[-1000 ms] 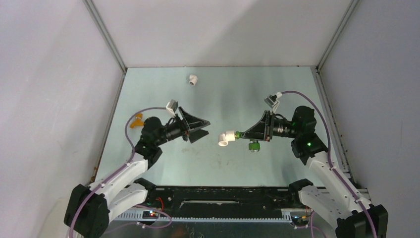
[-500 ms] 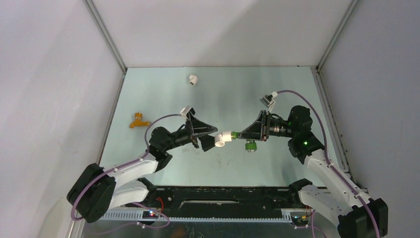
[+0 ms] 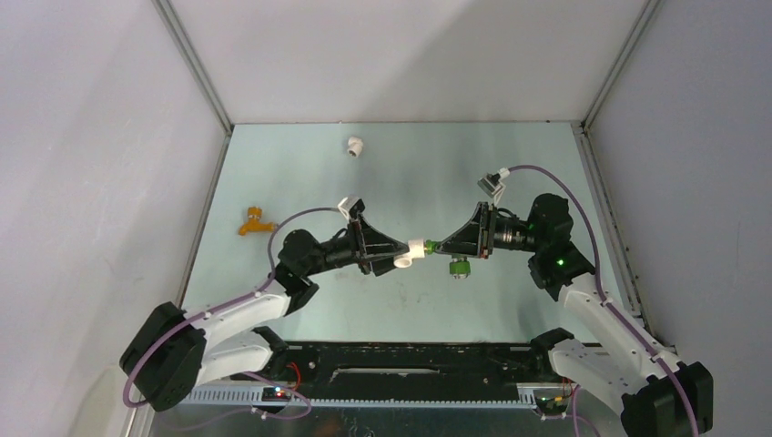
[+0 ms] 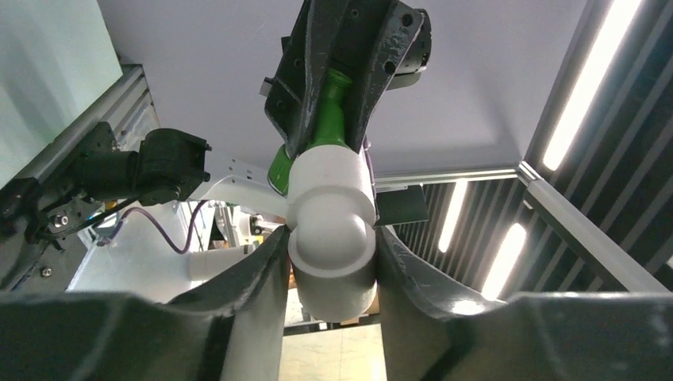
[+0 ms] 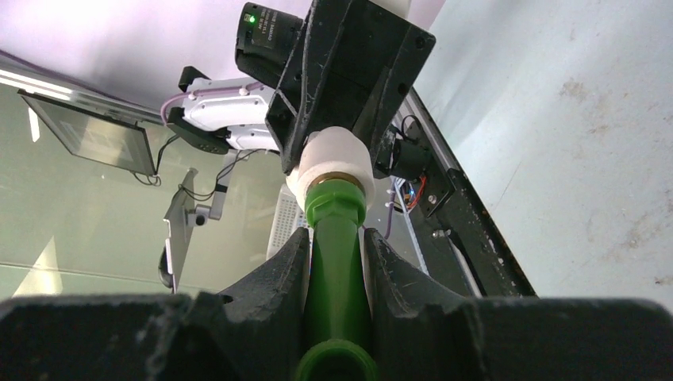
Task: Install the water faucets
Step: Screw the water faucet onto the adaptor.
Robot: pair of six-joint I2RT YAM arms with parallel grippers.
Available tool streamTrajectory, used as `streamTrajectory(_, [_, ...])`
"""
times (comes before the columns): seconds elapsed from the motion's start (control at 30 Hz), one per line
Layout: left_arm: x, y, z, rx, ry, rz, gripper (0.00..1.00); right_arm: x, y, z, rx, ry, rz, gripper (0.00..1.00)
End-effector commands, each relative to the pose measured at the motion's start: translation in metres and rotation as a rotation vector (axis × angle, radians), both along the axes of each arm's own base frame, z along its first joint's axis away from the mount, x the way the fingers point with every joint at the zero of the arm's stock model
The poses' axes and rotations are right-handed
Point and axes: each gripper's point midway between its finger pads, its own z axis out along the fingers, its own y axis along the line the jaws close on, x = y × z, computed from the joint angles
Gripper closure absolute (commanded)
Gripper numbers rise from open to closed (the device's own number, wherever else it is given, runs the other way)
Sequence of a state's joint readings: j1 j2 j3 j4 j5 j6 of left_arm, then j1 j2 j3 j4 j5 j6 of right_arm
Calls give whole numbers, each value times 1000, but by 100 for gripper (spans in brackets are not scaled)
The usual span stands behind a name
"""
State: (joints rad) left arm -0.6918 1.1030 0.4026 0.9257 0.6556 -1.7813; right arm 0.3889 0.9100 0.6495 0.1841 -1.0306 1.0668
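Orange faucet [image 3: 252,221] lies on its own at the left of the pale green table [image 3: 510,300], close to the left wall and well apart from my right arm. Further right, near the top edge of the table, I see a spare white elbow fitting [image 3: 354,146] lying loose. At centre frame my left gripper [image 3: 399,255] reaches in from the left. Its wrist view shows both fingers [image 4: 254,278] closing on the sides of a second white elbow [image 4: 332,206], so it almost has that fitting clamped. The green faucet [image 5: 336,238] sits nose-first in the elbow's open mouth, collar touching the white rim. Its round handle [image 3: 461,268] shows just below the stem in the overhead frame. My right gripper [image 3: 446,246] comes in from the right, fingers closed narrowly on the green stem.
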Motion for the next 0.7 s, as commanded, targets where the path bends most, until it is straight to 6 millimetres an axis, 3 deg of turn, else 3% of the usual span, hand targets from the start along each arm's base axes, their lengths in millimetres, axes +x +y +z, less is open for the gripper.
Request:
streamTrajectory(0.0, [-2, -3, 13, 40, -122, 12, 62, 0, 2, 16, 39, -68, 6, 100])
streamTrajectory(0.23, [7, -2, 0, 267, -316, 67, 98, -4, 5, 16, 39, -66, 21, 100])
streamTrajectory(0.4, [14, 11, -11, 453, -515, 117, 100, -7, 8, 18, 49, -62, 42, 100])
streamTrajectory(0.67, [28, 28, 5, 578, -814, 210, 100, -15, 18, 23, 75, -46, 99, 100])
